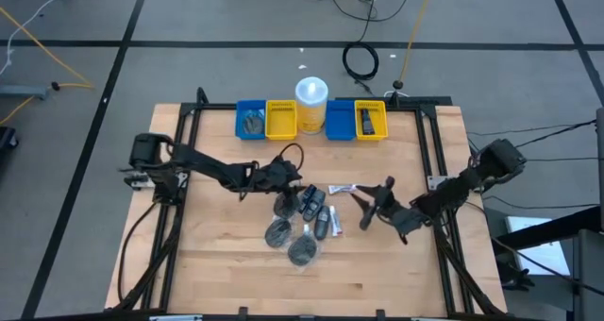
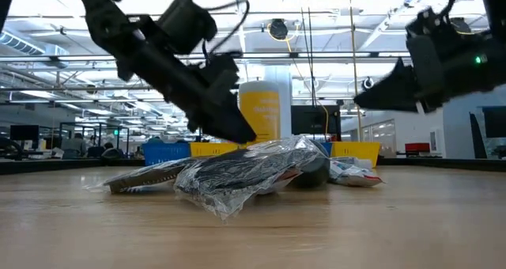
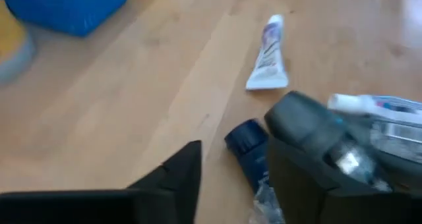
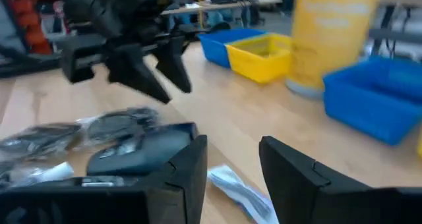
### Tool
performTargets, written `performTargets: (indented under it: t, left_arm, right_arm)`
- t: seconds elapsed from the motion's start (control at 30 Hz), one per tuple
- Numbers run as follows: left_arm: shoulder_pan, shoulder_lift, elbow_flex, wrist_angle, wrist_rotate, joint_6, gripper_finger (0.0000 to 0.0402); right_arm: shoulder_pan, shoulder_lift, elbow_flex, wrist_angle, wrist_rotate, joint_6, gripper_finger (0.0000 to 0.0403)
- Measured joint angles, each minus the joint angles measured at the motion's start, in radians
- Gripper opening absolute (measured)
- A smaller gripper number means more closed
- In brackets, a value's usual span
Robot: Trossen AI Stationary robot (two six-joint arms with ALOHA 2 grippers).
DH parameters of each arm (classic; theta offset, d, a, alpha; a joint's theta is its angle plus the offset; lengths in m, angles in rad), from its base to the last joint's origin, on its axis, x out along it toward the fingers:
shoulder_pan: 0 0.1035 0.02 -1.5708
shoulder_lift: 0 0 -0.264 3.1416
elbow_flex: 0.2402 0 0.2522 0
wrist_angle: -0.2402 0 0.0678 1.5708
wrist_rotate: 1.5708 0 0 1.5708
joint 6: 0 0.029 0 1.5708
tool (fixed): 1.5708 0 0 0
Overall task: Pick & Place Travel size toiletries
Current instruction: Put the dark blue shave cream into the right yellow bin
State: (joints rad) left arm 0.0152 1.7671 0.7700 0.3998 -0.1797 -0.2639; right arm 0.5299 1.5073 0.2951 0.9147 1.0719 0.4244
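Two dark arms reach over the pale wooden counter (image 1: 226,264), where the travel size toiletries lie in a loose cluster near its middle — round dark grey discs in clear wrap (image 1: 279,232), small dark bottles (image 1: 312,202) and a white-silver tube (image 1: 343,189) just beside them. The left gripper (image 1: 286,177) hangs low at the cluster's far edge, its jaws released and parted with nothing between them; its wrist view shows a dark bottle with a blue cap (image 3: 248,145) on the wood by its fingers and the tube (image 3: 268,54) lying farther off. The right gripper (image 1: 371,205) sits close to the cluster on the other side, also spread and empty — in the low view it (image 2: 371,97) hovers clear of the wood. Along the far edge stand blue and yellow plastic bins (image 1: 267,119) on either side of a tall yellow cup with a white lid (image 1: 311,104).
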Motion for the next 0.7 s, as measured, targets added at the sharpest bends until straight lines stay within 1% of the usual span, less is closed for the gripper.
performTargets:
  t: [0.13,0.23,0.33,0.57,0.63,0.7]
  left_arm:
    - [0.015,0.07,0.006,0.059,0.022,-0.086,0.0232]
    - [0.013,0.123,0.006,0.126,0.03,-0.089,0.025]
    - [0.006,0.157,0.008,0.181,0.028,-0.09,0.0254]
    - [0.004,0.172,0.008,0.189,0.021,-0.083,0.0255]
    - [0.001,0.17,0.008,0.169,-0.005,-0.053,0.0255]
    - [0.0,0.165,0.009,0.136,-0.06,-0.022,0.0255]
  right_arm:
    - [-0.012,0.002,-0.062,-0.004,0.0,0.153,0.013]
    - [-0.013,0.006,-0.078,-0.005,0.003,0.207,0.013]
    - [-0.013,0.011,-0.074,0.001,0.001,0.21,0.013]
    - [-0.013,0.01,-0.073,0.0,0.001,0.211,0.013]
    - [-0.013,0.01,-0.073,0.0,0.001,0.215,0.013]
    - [-0.013,0.01,-0.073,0.0,0.001,0.219,0.013]
